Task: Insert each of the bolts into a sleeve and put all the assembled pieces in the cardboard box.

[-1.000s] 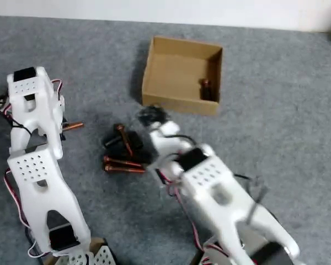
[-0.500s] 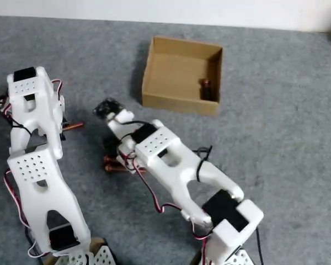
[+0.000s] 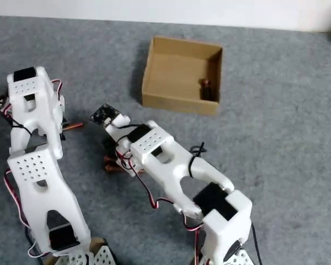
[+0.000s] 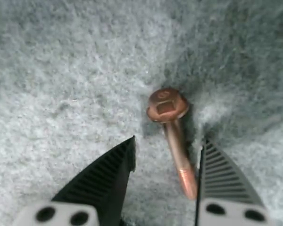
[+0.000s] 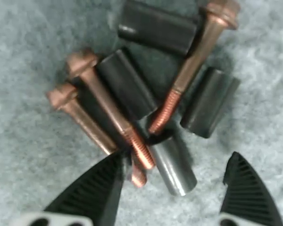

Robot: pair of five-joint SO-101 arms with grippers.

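On grey carpet, a copper bolt (image 4: 172,136) lies between the fingers of my open left gripper (image 4: 164,186), its hex head pointing away from the wrist. In the high view this bolt (image 3: 73,126) sticks out beside the left arm (image 3: 36,110). My right gripper (image 5: 172,188) hangs open over a heap of three copper bolts (image 5: 108,108) and several sleeves; a silvery sleeve (image 5: 172,162) lies between its fingers and black sleeves (image 5: 127,84) lie farther out. The right arm (image 3: 154,149) covers most of that heap in the high view. The cardboard box (image 3: 176,102) holds one assembled piece (image 3: 206,88).
The box stands at the back centre, beyond the heap. Two bolt heads (image 3: 109,163) peek out beside the right arm. Open carpet lies to the right of the box and the right arm. Both arm bases sit at the front edge.
The right arm has swung left from near the box's front wall to above the heap, now covering it. The left arm and its bolt have not moved.
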